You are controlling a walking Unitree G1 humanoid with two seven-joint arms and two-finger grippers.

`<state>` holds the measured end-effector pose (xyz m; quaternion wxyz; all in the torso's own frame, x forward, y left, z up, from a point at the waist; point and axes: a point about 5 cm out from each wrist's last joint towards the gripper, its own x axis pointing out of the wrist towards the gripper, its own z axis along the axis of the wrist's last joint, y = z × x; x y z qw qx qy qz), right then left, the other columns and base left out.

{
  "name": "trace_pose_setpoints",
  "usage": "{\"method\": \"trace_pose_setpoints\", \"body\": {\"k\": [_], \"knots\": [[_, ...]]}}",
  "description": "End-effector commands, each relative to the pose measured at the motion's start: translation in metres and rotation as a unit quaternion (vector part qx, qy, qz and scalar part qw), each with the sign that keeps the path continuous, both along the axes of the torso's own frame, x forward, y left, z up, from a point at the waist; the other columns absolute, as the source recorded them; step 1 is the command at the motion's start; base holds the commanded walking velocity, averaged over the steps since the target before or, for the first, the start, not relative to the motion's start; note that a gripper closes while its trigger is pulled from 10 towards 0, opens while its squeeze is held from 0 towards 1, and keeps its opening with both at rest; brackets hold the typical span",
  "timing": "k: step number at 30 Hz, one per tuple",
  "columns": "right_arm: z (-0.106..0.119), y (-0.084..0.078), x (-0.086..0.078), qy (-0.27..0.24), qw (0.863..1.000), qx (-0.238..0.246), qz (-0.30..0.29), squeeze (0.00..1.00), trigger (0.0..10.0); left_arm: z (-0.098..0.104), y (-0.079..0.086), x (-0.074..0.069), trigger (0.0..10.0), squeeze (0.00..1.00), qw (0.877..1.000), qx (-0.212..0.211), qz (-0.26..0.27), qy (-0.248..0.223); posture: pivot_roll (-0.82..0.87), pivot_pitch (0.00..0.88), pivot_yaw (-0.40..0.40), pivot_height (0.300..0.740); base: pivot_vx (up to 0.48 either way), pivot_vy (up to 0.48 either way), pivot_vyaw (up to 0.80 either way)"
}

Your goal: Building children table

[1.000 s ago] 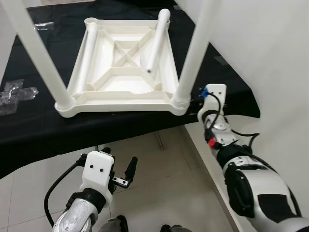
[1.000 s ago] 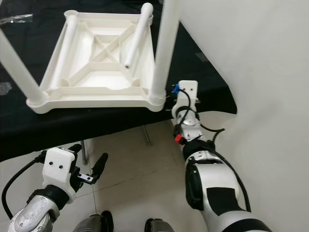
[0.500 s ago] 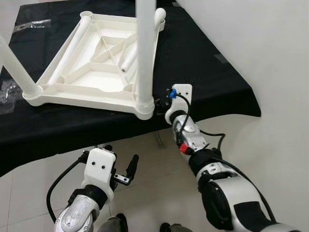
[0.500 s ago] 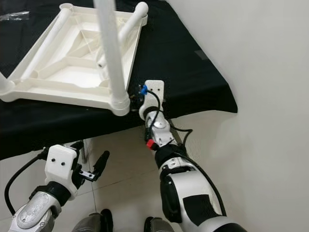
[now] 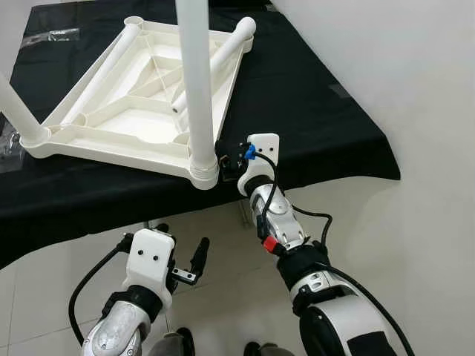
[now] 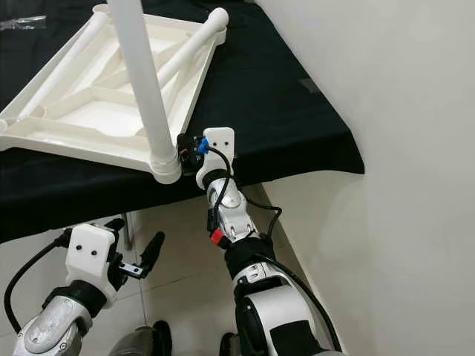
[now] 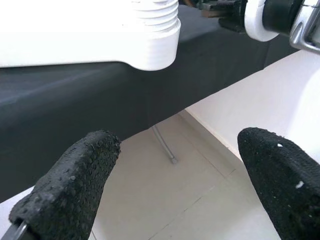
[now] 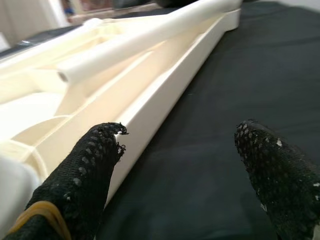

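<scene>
The white plastic children's table (image 5: 148, 126) lies upside down on a black-covered bench (image 5: 312, 111). One leg (image 5: 194, 81) stands upright in the near right corner socket (image 5: 202, 172), and another (image 5: 18, 111) stands at the near left. Two more legs (image 5: 215, 63) lie across the frame. My right gripper (image 5: 230, 159) is open right beside that corner socket. In the right wrist view one finger (image 8: 85, 180) is close against the table's side rail (image 8: 165, 95), with black cloth between the fingers. My left gripper (image 5: 180, 248) hangs open in front of the bench, a little above table-top height.
Clear plastic bags lie on the cloth at the left edge (image 5: 6, 144) and far back (image 5: 56, 33). The bench's front edge overhangs a tiled floor (image 5: 230, 297), with a metal bench leg (image 7: 165, 147) underneath. A white wall (image 5: 415, 89) runs close along the right.
The table's near right corner has swung to the left, turning the table on the cloth, and my right gripper has moved left along with it. The left arm has stayed still.
</scene>
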<state>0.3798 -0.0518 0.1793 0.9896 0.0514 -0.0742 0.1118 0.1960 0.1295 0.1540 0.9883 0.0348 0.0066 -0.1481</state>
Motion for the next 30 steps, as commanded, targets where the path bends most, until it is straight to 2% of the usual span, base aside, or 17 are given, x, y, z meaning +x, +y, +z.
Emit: {"method": "trace_pose_setpoints", "body": {"k": [1,2,8,9,10,11,14,17,19,20,22,23,26,27,28,29,30], "knots": [[0.0,-0.014,0.004,0.007,0.999,-0.005,-0.04,0.0,10.0,-0.007,0.0,-0.002,10.0,0.0,1.0,0.004,0.002,0.014,0.17,0.188,-0.098,0.74,0.0,0.0,0.0],[0.003,-0.027,0.008,0.006,0.998,-0.009,-0.068,0.0,10.0,-0.007,-0.001,-0.002,10.0,0.0,1.0,0.003,0.002,0.013,0.17,0.188,-0.098,0.74,0.0,0.0,0.0],[0.006,-0.037,0.011,0.005,0.996,-0.016,-0.087,0.0,10.0,-0.007,-0.002,-0.001,10.0,0.0,1.0,0.002,0.001,0.013,0.17,0.184,-0.096,0.74,0.0,0.0,0.0],[0.01,-0.051,0.014,-0.003,0.993,-0.021,-0.116,0.0,10.0,-0.007,-0.002,-0.001,10.0,0.0,1.0,0.003,0.0,0.013,0.17,0.184,-0.098,0.74,0.0,0.0,0.0],[0.01,-0.051,0.014,-0.003,0.993,-0.021,-0.116,0.0,10.0,-0.007,-0.002,-0.001,10.0,0.0,1.0,0.003,0.0,0.013,0.17,0.184,-0.098,0.74,0.0,0.0,0.0],[0.015,-0.078,0.018,-0.01,0.985,-0.042,-0.165,0.0,10.0,-0.008,-0.004,-0.001,10.0,0.0,1.0,0.002,0.0,0.013,0.17,0.185,-0.099,0.74,0.0,0.0,0.0],[0.016,-0.086,0.02,-0.01,0.984,-0.054,-0.169,0.0,10.0,-0.008,-0.004,-0.001,10.0,0.0,1.0,0.0,0.0,0.013,0.17,0.185,-0.099,0.74,0.0,0.0,0.0],[0.014,-0.108,0.023,0.011,0.992,-0.064,-0.112,0.0,10.0,-0.009,-0.005,-0.002,10.0,0.0,1.0,0.014,-0.009,0.011,0.17,0.182,-0.105,0.74,0.0,0.0,0.0],[0.014,-0.108,0.023,0.011,0.992,-0.064,-0.112,0.0,10.0,-0.009,-0.005,-0.002,10.0,0.0,1.0,0.014,-0.009,0.011,0.17,0.182,-0.105,0.74,0.0,0.0,0.0],[0.018,-0.144,0.02,0.009,0.995,-0.046,-0.083,0.0,10.0,-0.01,-0.004,-0.004,10.0,0.0,1.0,0.019,-0.01,0.012,0.17,0.183,-0.106,0.74,0.0,0.0,0.0],[0.018,-0.144,0.02,0.009,0.995,-0.046,-0.083,0.0,10.0,-0.01,-0.004,-0.004,10.0,0.0,1.0,0.019,-0.01,0.012,0.17,0.183,-0.106,0.74,0.0,0.0,0.0],[0.02,-0.156,0.019,0.01,0.996,-0.038,-0.076,0.0,10.0,-0.011,-0.003,-0.004,10.0,0.0,1.0,0.02,-0.008,0.013,0.17,0.183,-0.106,0.74,0.0,0.0,0.0],[0.017,-0.182,0.006,0.039,0.997,-0.033,0.057,0.0,10.0,-0.014,-0.001,-0.004,10.0,0.0,1.0,0.019,-0.005,0.019,0.16,0.18,-0.101,0.74,0.0,0.0,0.0],[0.016,-0.184,-0.001,0.034,0.991,-0.049,0.119,0.0,10.0,-0.015,-0.001,-0.004,10.0,0.0,1.0,0.019,-0.006,0.019,0.16,0.178,-0.097,0.74,0.0,0.0,0.0],[0.016,-0.184,-0.001,0.034,0.991,-0.049,0.119,0.0,10.0,-0.015,-0.001,-0.004,10.0,0.0,1.0,0.019,-0.006,0.019,0.16,0.178,-0.097,0.74,0.0,0.0,0.0],[0.013,-0.183,-0.008,0.04,0.983,-0.047,0.174,0.0,10.0,-0.016,-0.001,-0.004,10.0,0.0,1.0,0.019,-0.007,0.02,0.16,0.173,-0.097,0.74,0.0,0.0,0.0],[0.013,-0.183,-0.008,0.04,0.983,-0.047,0.174,0.0,10.0,-0.016,-0.001,-0.004,10.0,0.0,1.0,0.019,-0.007,0.02,0.16,0.173,-0.097,0.74,0.0,0.0,0.0]]}}
